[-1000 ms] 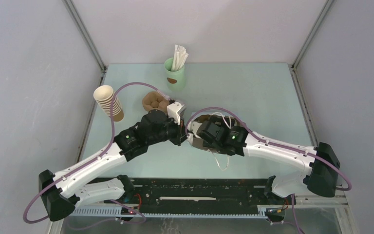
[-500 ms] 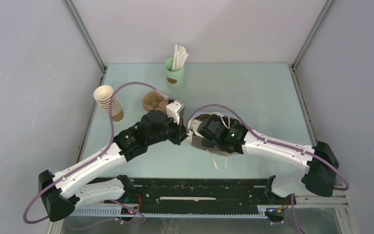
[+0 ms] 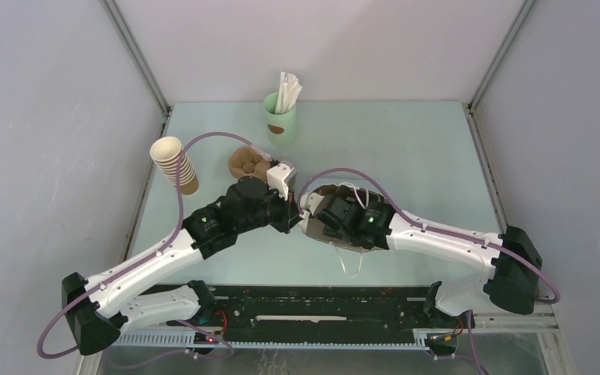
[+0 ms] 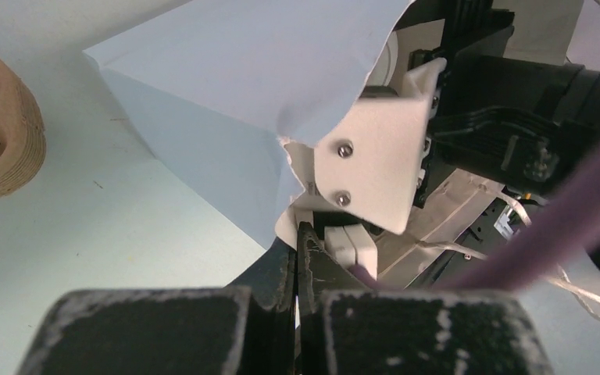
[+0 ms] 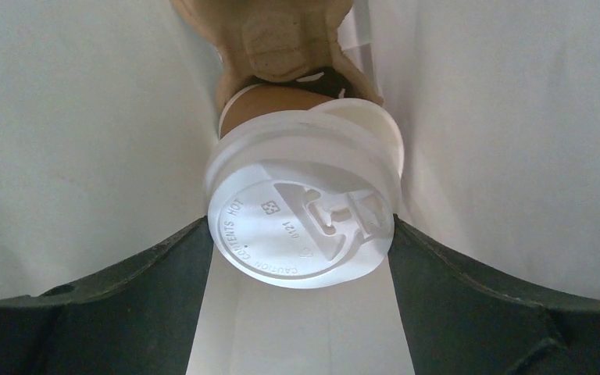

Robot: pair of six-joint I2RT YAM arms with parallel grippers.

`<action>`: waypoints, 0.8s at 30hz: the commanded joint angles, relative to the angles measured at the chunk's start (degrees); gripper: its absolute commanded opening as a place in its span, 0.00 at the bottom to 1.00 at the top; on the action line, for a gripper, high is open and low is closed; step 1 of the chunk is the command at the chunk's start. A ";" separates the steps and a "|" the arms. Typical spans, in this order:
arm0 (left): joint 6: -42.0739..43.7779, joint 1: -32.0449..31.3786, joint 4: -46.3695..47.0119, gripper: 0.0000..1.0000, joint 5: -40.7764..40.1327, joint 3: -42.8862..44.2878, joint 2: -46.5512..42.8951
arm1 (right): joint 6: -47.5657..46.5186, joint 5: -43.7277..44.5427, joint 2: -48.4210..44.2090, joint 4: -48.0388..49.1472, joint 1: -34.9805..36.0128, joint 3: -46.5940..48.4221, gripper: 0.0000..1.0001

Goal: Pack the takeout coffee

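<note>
Two grippers meet at the middle of the mint-green table (image 3: 406, 156), both at one white paper bag (image 4: 242, 62). The right gripper (image 5: 301, 244) is inside the bag, with white paper walls rising on either side of it in its wrist view. Its dark fingers (image 5: 148, 289) are clamped from left and right on the takeout coffee (image 5: 259, 105), a small brown kraft cup whose round white lid (image 5: 301, 211) faces the camera; the fingers press on the lid's rim. The coffee is thus within the bag and in the gripper's hold, but whether its base touches anything cannot be told. Beyond the cup, a piece of brown moulded pulp (image 5: 281, 31) shows farther along the same view. The left gripper (image 4: 296, 246) has its fingers drawn together on a thin edge of white paper, apparently the bag's rim, just beside a white screwed housing (image 4: 371, 156) on the right arm. From above, the bag is mostly hidden under the right arm, and a white cord handle (image 3: 351, 264) trails toward the near edge. A brown pulp cup carrier (image 3: 248, 162) lies just behind the left wrist. A tilted stack of nested brown cups (image 3: 175, 166) stands near the left edge. A mint-green cup (image 3: 280, 117) holding white sticks (image 3: 287, 90) stands at the far edge.
</note>
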 commanded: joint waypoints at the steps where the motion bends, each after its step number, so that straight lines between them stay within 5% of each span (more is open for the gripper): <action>1: -1.09 -0.79 2.08 0.00 2.61 -1.37 -0.51 | 1.20 8.45 -0.16 3.19 3.80 2.76 0.88; 8: -1.38 -0.83 2.42 0.00 2.38 -2.30 -0.37 | -1.87 13.73 -2.21 3.27 6.33 3.08 0.88; 24: -1.48 -0.81 2.67 0.00 2.56 -2.51 -0.45 | -3.88 13.28 3.28 9.01 -0.44 0.81 0.87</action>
